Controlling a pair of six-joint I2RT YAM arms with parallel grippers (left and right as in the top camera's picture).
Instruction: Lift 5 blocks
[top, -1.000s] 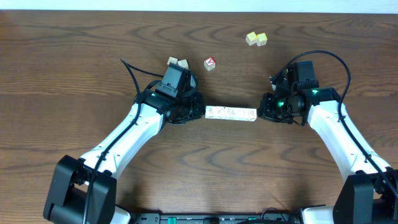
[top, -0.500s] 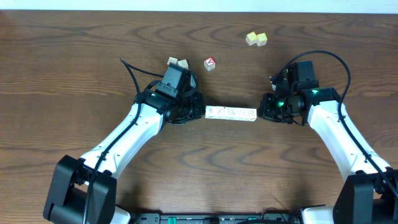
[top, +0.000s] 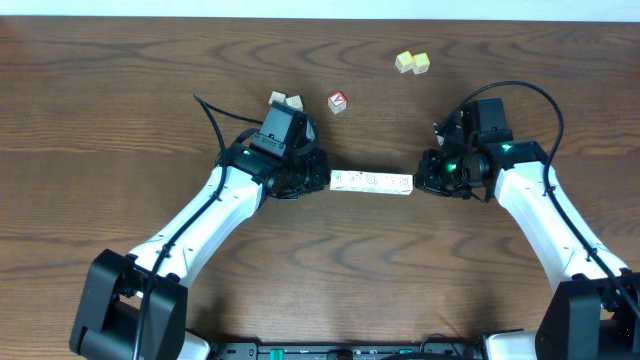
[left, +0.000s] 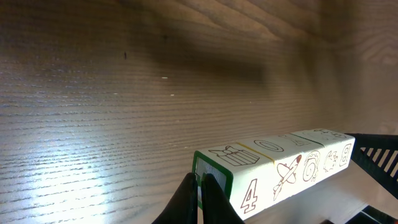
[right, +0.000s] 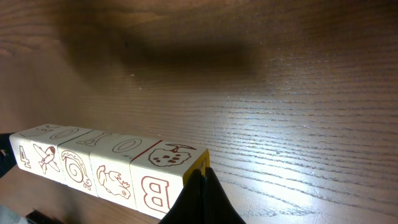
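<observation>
Five whitish blocks (top: 371, 182) form one straight row at the table's middle, end to end. Their faces carry brown pictures, a 4 and a B (left: 280, 168) (right: 106, 165). My left gripper (top: 322, 180) is shut, its closed tips (left: 200, 186) pressed against the green-edged left end of the row. At the other end my right gripper (top: 420, 183) is also shut, tips (right: 202, 183) against the yellow-edged face. The row is squeezed between the two. It is off the table.
A cube with a red-and-white top (top: 338, 101) lies behind the row. Two pale yellow cubes (top: 412, 62) sit at the back right. Two more small cubes (top: 285, 100) lie just behind the left wrist.
</observation>
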